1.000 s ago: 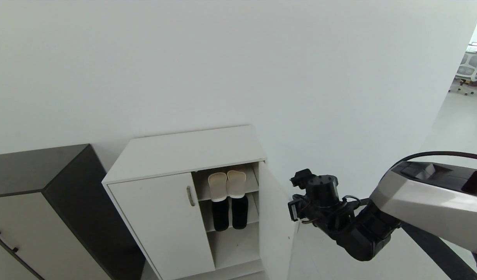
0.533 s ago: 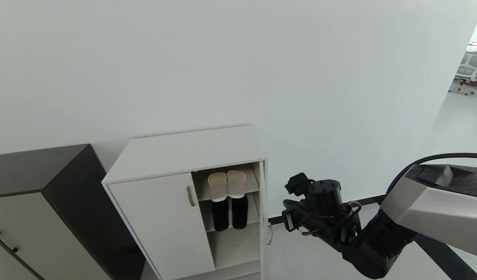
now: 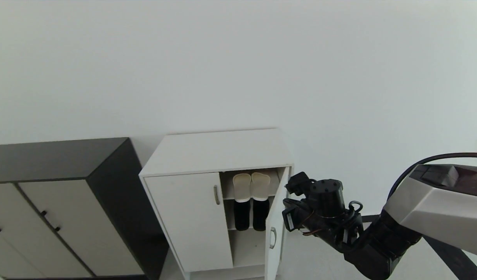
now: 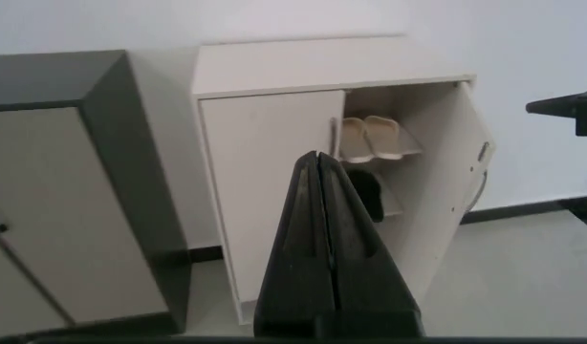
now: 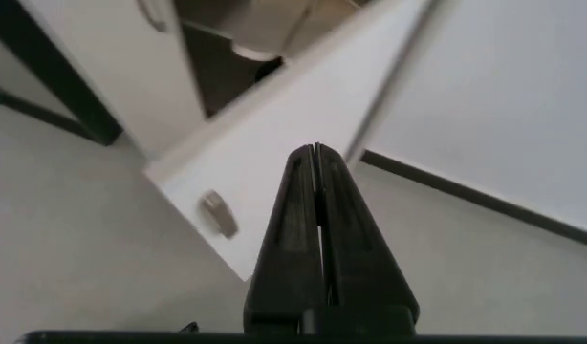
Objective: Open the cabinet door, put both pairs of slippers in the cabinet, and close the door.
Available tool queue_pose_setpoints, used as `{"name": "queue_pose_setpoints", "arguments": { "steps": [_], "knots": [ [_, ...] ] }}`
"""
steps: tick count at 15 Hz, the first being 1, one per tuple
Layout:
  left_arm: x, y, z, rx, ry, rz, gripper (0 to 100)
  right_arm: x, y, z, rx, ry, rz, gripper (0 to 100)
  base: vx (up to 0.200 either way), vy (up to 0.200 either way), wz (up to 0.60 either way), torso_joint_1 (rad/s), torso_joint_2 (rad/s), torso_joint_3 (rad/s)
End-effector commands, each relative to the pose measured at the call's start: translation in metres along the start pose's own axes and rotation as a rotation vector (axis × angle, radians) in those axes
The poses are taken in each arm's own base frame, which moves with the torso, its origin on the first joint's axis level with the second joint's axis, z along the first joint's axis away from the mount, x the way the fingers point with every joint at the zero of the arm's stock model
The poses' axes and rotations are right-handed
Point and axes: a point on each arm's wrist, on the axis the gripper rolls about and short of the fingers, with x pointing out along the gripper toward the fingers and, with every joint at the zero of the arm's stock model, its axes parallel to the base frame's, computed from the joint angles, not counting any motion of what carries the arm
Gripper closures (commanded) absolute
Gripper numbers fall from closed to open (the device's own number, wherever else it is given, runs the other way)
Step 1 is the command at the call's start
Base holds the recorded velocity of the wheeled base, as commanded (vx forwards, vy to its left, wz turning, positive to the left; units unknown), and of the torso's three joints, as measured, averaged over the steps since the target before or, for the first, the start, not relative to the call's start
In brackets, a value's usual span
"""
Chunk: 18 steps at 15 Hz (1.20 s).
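The low white two-door cabinet (image 3: 219, 149) stands against the pale wall (image 3: 238, 70); its left door (image 3: 191, 221) is shut and its right door (image 3: 275, 217) hangs partly open, the small metal handle (image 3: 272, 237) facing out; inside, a pair of cream slippers (image 3: 252, 186) lies side by side on the top shelf, with a pair of black slippers (image 3: 250, 214) on the shelf just beneath. My right pincer (image 5: 315, 151) is pressed fully closed with nothing in it, its tips just beside the open door's outer face; I cannot tell whether they touch. My left pincer (image 4: 319, 158) is likewise closed and holds nothing, set well back, pointing at the cabinet front. A dark-sided cupboard with pale doors (image 3: 67, 155) stands just beside the cabinet's left.
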Motion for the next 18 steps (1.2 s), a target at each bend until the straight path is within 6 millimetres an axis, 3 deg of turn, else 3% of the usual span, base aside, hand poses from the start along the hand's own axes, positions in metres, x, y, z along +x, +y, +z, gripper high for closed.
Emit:
{"name": "queue_pose_setpoints", "arguments": {
  "steps": [1,7,11,15,16,18],
  "knots": [
    [0.0,0.0,0.0,0.0,-0.001,0.0,100,0.001,0.0,-0.003,-0.002,0.01,-0.003,100,0.0,0.0,0.6,0.159,-0.35,-0.173],
    [0.0,0.0,0.0,0.001,0.001,0.0,100,0.005,-0.005,-0.009,-0.009,0.012,-0.014,100,0.0,0.0,0.0,0.067,-0.15,-0.073],
    [0.0,0.0,0.0,0.0,0.001,0.002,100,-0.003,-0.023,-0.02,-0.048,0.023,0.044,100,0.0,0.0,0.0,0.0,0.0,0.0],
    [0.0,0.0,0.0,-0.002,0.001,0.0,100,-0.024,-0.063,-0.013,-0.056,-0.052,0.088,100,0.0,0.0,0.0,0.0,0.0,0.0],
    [0.0,0.0,0.0,-0.002,0.001,0.0,100,-0.032,-0.073,-0.018,-0.072,-0.036,0.118,100,0.0,0.0,0.0,0.0,0.0,0.0],
    [0.0,0.0,0.0,-0.002,0.001,0.0,100,-0.042,-0.093,-0.046,-0.126,0.053,0.19,100,0.0,0.0,0.0,0.0,0.0,0.0]
  ]
}}
